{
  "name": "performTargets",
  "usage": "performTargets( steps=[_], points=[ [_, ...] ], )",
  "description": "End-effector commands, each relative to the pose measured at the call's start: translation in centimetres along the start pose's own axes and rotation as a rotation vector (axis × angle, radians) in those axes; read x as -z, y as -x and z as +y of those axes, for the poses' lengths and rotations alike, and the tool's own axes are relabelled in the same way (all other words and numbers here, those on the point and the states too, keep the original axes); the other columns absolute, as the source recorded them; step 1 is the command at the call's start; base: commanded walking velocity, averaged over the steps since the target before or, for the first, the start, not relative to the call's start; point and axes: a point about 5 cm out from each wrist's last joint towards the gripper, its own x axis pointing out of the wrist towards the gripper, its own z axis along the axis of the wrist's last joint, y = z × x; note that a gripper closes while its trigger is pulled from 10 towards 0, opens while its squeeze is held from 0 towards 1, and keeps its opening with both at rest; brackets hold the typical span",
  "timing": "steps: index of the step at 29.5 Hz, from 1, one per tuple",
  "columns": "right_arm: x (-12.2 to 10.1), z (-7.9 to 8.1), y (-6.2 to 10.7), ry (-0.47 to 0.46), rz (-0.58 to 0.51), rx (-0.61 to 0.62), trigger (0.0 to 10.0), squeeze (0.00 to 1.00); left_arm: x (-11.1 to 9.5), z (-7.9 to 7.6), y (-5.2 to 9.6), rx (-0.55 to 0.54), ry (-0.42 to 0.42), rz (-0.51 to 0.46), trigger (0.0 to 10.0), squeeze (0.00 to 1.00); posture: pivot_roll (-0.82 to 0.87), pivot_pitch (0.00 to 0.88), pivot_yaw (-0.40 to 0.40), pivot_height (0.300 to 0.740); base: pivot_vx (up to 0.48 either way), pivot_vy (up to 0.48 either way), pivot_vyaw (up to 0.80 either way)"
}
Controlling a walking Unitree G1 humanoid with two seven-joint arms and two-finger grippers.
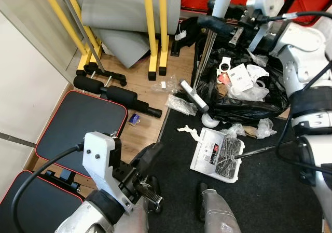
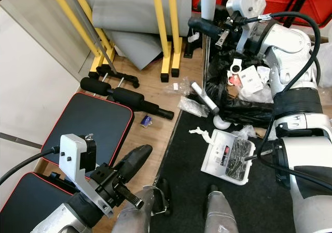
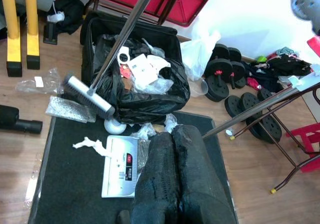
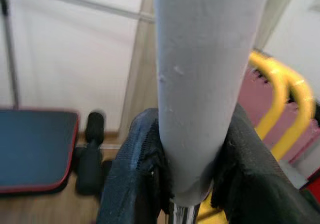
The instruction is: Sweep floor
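My right gripper (image 1: pixel 213 24) is raised at the back and shut on the broom's grey handle (image 4: pixel 200 74), one black finger on each side. The chrome shaft slants down to the broom head (image 1: pixel 194 95), which rests on the floor beside an open black rubbish bag (image 1: pixel 249 106) full of paper and plastic. A white dustpan (image 1: pixel 207 151) with dark debris lies on the black mat (image 1: pixel 259 196), its thin handle pointing right. A white paper scrap (image 1: pixel 188 132) lies by the pan. My left gripper (image 3: pixel 172 136) hangs low at the front left, shut and holding nothing.
Clear plastic wrappers (image 1: pixel 179 104) lie on the wooden floor by the mat's corner. Black bench pads (image 1: pixel 78 121), foam roller bars (image 1: pixel 122 94), a yellow frame (image 1: pixel 155 30) and a grey rolled mat (image 1: pixel 129 7) crowd the left. Dumbbells (image 3: pixel 225 79) sit to the right of the bag.
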Motion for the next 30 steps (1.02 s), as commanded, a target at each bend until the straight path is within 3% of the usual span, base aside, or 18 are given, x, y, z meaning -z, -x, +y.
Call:
performTargets(
  steps=[1,7,11,12,14,19,25,30],
  points=[
    [-0.3,0.3,-0.2,0.074,0.002,-0.034,10.0,0.0,0.3,0.2,0.3,-0.042,0.008,0.017,10.0,0.0,0.05,0.355,0.047,0.74,0.0,0.0,0.0],
    [4.0,3.3,-0.3,0.126,0.145,-0.118,10.0,0.0,0.1,0.1,0.5,-0.045,0.006,0.018,10.0,0.0,0.07,0.37,0.056,0.74,0.0,0.0,0.0],
    [5.0,4.2,-0.3,0.135,0.176,-0.154,10.0,0.0,0.1,0.1,0.6,-0.045,0.005,0.02,10.0,0.0,0.08,0.372,0.059,0.74,0.0,0.0,0.0],
    [6.2,5.8,-0.3,0.086,0.185,-0.23,10.0,0.0,0.0,0.1,0.7,-0.046,0.004,0.023,10.0,0.0,0.09,0.375,0.067,0.74,0.0,0.0,0.0],
    [6.5,6.3,-0.2,0.054,0.178,-0.268,10.0,0.0,0.0,0.1,0.8,-0.046,0.004,0.024,10.0,0.0,0.09,0.375,0.067,0.74,0.0,0.0,0.0],
    [6.3,6.7,0.1,-0.044,0.147,-0.365,10.0,0.0,0.0,0.2,0.7,-0.045,0.003,0.026,10.0,0.0,0.08,0.373,0.067,0.74,0.0,0.0,0.0],
    [6.3,6.7,0.1,-0.056,0.139,-0.383,10.0,0.0,0.0,0.2,0.7,-0.045,0.004,0.026,10.0,0.0,0.08,0.372,0.067,0.74,0.0,0.0,0.0],
    [5.8,6.7,0.6,-0.118,0.161,-0.533,10.0,0.0,0.1,0.3,0.6,-0.046,0.003,0.025,10.0,0.0,0.07,0.368,0.063,0.74,0.0,0.0,0.0]
  ],
)
